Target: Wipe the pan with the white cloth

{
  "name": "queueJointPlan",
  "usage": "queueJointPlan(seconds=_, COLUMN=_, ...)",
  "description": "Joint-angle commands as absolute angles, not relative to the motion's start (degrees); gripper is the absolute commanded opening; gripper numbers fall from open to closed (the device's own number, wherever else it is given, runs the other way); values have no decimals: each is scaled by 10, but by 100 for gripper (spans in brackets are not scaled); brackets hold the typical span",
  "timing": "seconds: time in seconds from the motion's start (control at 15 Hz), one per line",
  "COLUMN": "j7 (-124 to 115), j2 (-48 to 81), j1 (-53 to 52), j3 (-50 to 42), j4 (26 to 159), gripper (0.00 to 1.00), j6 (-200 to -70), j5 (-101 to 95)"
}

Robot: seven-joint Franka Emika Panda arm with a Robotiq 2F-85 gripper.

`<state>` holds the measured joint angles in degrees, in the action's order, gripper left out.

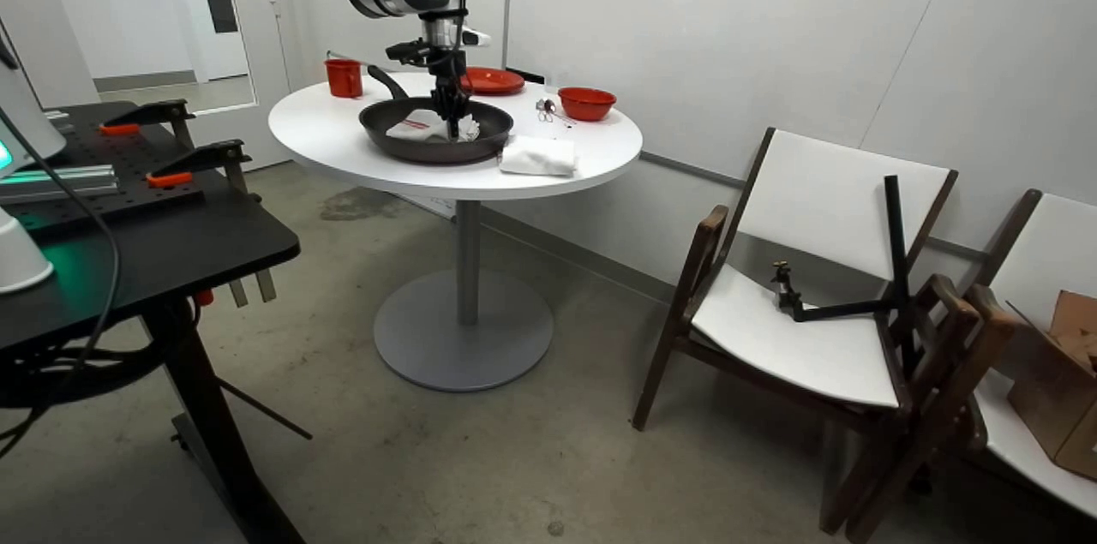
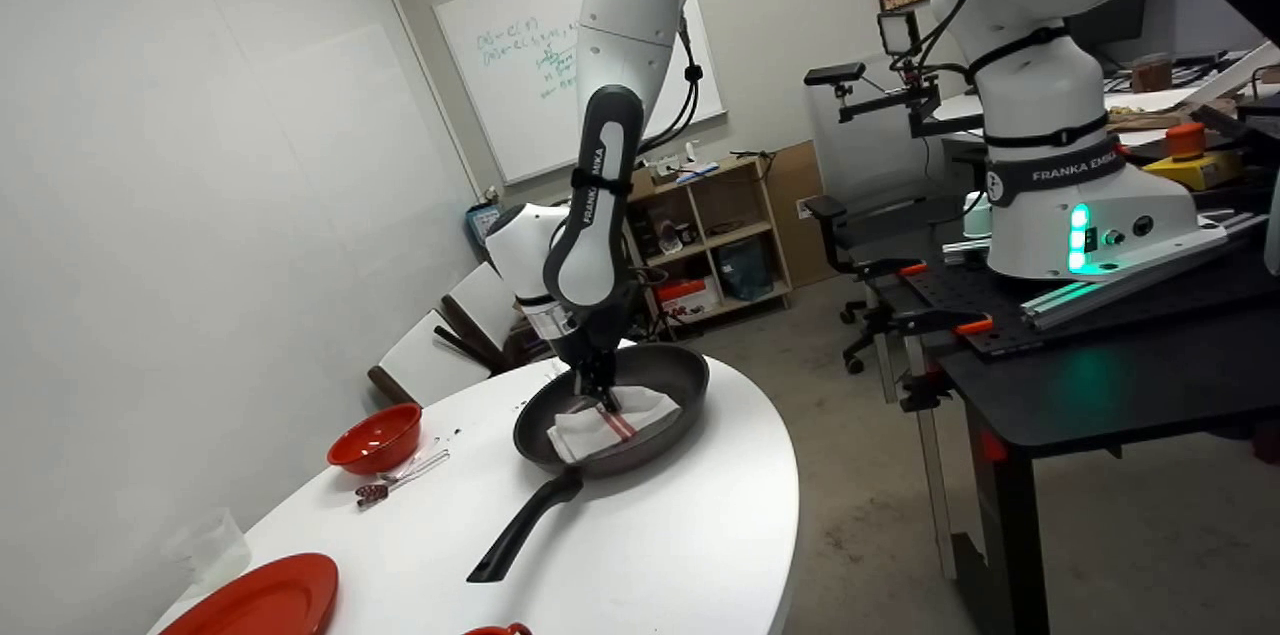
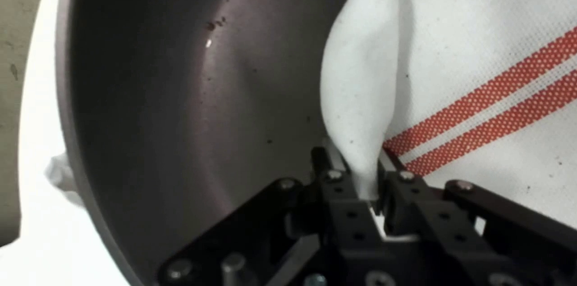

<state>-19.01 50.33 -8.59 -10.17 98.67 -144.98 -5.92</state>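
White, dark-specked cloth with 2 red stripes, its fold clamped in the jaws of the gripper

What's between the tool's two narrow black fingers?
A fold of the white woven cloth with red stripes, pinched in the tool; the wrist view shows it.

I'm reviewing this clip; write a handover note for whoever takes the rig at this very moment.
Gripper: shut on a fold of the red-striped white cloth.
Pan: on the round table, the cloth lying inside it.
Done: cloth gripped and in the pan; whether any wiping has happened can't be told.
Left: probably sweeping the cloth across the uncovered surface, where dark specks show.
Nearby: another folded white cloth beside the pan.
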Motion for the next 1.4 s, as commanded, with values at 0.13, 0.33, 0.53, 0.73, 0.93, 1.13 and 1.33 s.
queueJointPlan(seconds=0.13, j7=-209, j2=535, j1=-55, j3=-124, j4=971, gripper=5, j6=-1448, j5=-54)
queueJointPlan(seconds=0.33, j7=-220, j2=535, j1=-52, j3=-135, j4=974, gripper=4, j6=-1451, j5=-57)
queueJointPlan(seconds=0.53, j7=-226, j2=531, j1=-60, j3=-136, j4=978, gripper=4, j6=-1455, j5=-61)
queueJointPlan(seconds=0.73, j7=-225, j2=519, j1=-78, j3=-134, j4=986, gripper=4, j6=-1468, j5=-72)
queueJointPlan(seconds=0.93, j7=-224, j2=513, j1=-104, j3=-132, j4=991, gripper=5, j6=-1476, j5=-88)
queueJointPlan(seconds=1.13, j7=-220, j2=510, j1=-129, j3=-127, j4=992, gripper=5, j6=-1481, j5=-98)
queueJointPlan(seconds=1.33, j7=-211, j2=501, j1=-150, j3=-119, j4=1002, gripper=4, j6=-1496, j5=-104)
